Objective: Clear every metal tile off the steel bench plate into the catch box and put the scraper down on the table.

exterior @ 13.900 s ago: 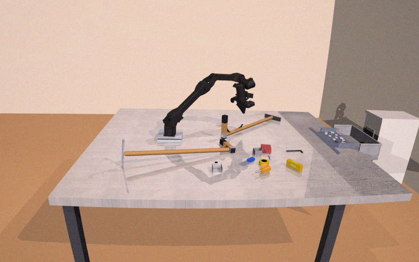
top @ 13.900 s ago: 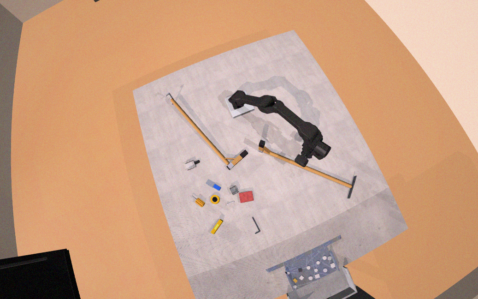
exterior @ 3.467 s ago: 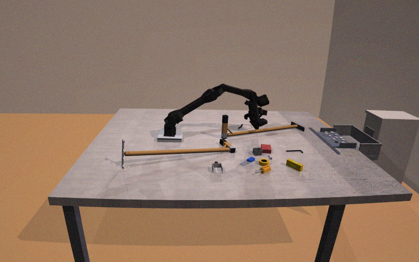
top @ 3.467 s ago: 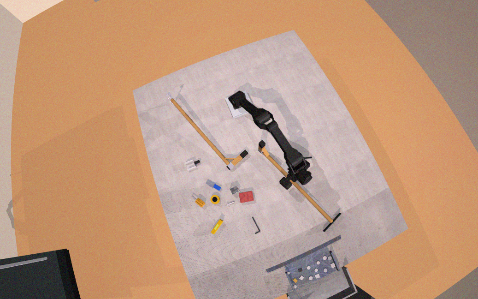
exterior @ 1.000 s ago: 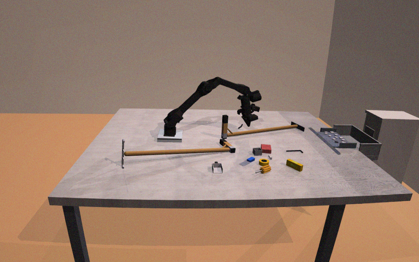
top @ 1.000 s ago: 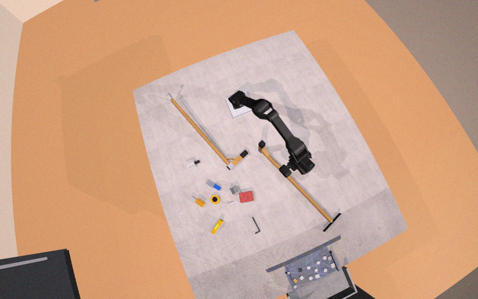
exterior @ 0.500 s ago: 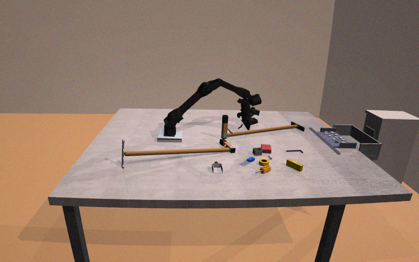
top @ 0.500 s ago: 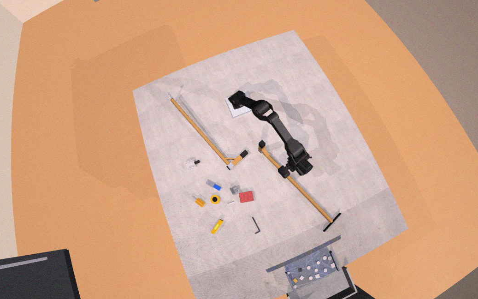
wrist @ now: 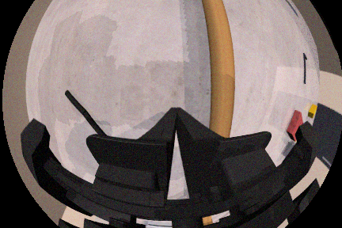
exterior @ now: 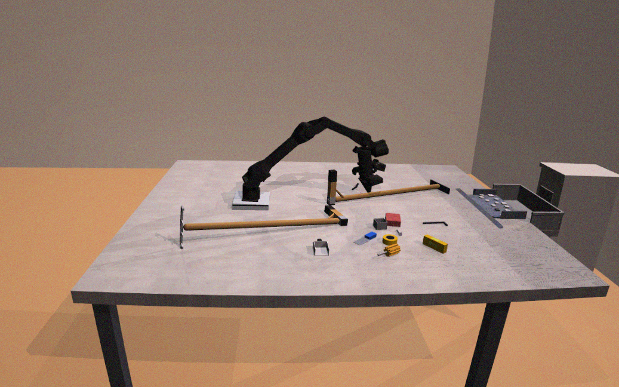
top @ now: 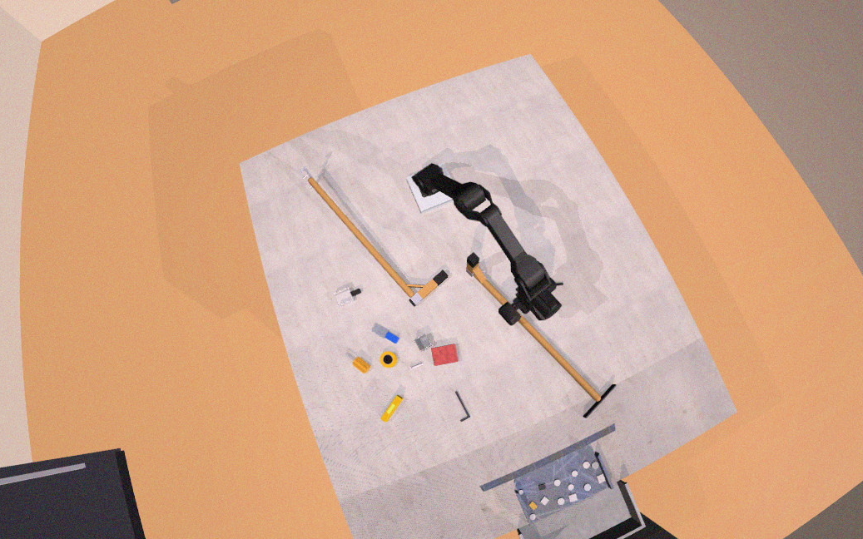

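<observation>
In the top view the long scraper with the tan wooden handle and flat black blade [top: 558, 352] [exterior: 398, 191] [wrist: 222, 66] lies on the table, its long axis running from about half past ten, at the upright tan-and-black grip block [top: 472, 263] [exterior: 332, 185], to about half past four, at the blade. Beyond that blade, toward five o'clock, sits the blue-grey steel bench plate [top: 555, 463] [exterior: 487, 208], its small metal tiles still to be cleared.

The black parallel-jaw gripper [top: 510, 313] [exterior: 368, 189] [wrist: 176, 112] is shut, fingertips together, with nothing between them — it points down above the table, beside the handle. Seen from the wrist, the handle passes just to the three o'clock side of the fingertips and runs up toward twelve.

The coming move likely turns on that sideways offset. The fingers probably need to open, shift toward three o'clock and straddle the shaft across its length (a straight drop, as things lie, would probably miss the wood or clip its edge) — then close squarely on it.
</observation>
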`<state>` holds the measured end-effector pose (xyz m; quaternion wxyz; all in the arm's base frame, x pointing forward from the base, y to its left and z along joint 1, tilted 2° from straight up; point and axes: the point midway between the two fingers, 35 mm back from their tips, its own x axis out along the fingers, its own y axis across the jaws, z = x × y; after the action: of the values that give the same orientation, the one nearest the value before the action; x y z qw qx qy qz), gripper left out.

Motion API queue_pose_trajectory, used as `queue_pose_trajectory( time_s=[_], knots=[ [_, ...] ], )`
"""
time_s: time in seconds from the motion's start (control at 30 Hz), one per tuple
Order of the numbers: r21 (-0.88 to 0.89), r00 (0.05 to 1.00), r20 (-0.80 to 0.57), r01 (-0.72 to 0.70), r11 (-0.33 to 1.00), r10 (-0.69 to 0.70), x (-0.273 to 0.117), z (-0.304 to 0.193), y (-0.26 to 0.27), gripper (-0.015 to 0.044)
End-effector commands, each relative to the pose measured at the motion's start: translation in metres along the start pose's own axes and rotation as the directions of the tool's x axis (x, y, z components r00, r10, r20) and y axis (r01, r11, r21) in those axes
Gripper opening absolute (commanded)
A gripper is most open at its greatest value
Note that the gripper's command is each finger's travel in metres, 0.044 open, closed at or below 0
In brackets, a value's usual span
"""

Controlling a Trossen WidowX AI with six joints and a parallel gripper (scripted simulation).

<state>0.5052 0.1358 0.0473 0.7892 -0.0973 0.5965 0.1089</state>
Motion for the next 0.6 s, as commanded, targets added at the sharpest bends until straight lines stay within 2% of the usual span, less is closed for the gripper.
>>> queue_pose_trajectory(
  time_s=[0.0,0.57],
  knots=[
    [-0.003,1.000,-0.004,-0.004,1.000,0.004,0.002,0.000,-0.003,0.0000],
    [-0.003,1.000,-0.004,-0.002,1.000,0.002,0.003,0.003,-0.020,0.0000]
  ],
)
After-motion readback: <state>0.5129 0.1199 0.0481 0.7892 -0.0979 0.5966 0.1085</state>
